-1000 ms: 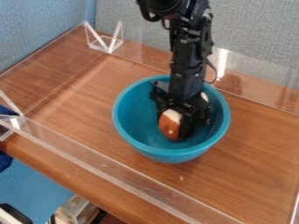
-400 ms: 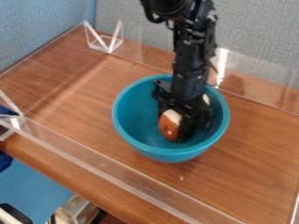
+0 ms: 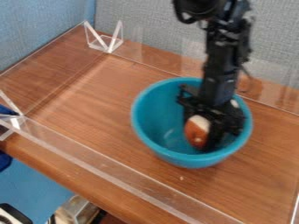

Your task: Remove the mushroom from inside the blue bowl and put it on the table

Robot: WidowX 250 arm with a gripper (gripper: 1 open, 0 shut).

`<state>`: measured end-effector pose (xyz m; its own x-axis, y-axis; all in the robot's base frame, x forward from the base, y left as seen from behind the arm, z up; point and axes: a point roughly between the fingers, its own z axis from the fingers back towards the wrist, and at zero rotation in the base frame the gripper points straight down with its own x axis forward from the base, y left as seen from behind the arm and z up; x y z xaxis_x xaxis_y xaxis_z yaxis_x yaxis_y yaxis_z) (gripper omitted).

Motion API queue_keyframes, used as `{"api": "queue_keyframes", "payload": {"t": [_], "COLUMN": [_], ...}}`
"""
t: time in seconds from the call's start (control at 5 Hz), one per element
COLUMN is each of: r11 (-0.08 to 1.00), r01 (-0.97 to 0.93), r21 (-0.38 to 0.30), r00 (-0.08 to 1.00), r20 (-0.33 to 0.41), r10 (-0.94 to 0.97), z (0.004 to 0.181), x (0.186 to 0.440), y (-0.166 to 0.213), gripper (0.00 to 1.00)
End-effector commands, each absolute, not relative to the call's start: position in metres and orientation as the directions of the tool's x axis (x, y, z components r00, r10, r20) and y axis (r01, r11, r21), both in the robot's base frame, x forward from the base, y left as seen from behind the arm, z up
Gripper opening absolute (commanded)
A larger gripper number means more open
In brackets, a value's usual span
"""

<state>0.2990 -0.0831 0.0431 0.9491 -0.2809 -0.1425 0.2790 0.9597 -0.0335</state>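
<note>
The blue bowl stands on the brown wooden table, right of the middle. Inside it lies the mushroom, reddish-brown cap toward me and cream stem toward the arm. The black arm comes down from the top right into the bowl. Its gripper is shut on the mushroom, with a dark finger on either side of it. The mushroom sits low inside the bowl, below the rim. Whether it touches the bowl's floor I cannot tell.
Low clear acrylic walls edge the table, one along the front and one at the back right. A clear triangular bracket stands at the back left. A blue object pokes in at the left edge.
The arm, the mushroom and the bowl have all shifted to the right across the table. The fingers' grip on the mushroom looks unchanged.
</note>
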Motion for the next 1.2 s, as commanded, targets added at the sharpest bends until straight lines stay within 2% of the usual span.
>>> {"api": "queue_keyframes", "payload": {"t": [0.0, 0.2, 1.0], "r11": [0.946, 0.946, 0.932], "r01": [0.323, 0.322, 0.362], "r21": [-0.024, -0.026, -0.029], "r00": [0.944, 0.945, 0.931], "r20": [-0.061, -0.056, -0.036], "r10": [-0.324, -0.323, -0.363], "z": [0.061, 0.058, 0.075], "x": [0.307, 0.309, 0.293], "y": [-0.099, -0.091, -0.109], "gripper": [0.0, 0.0, 0.0]}}
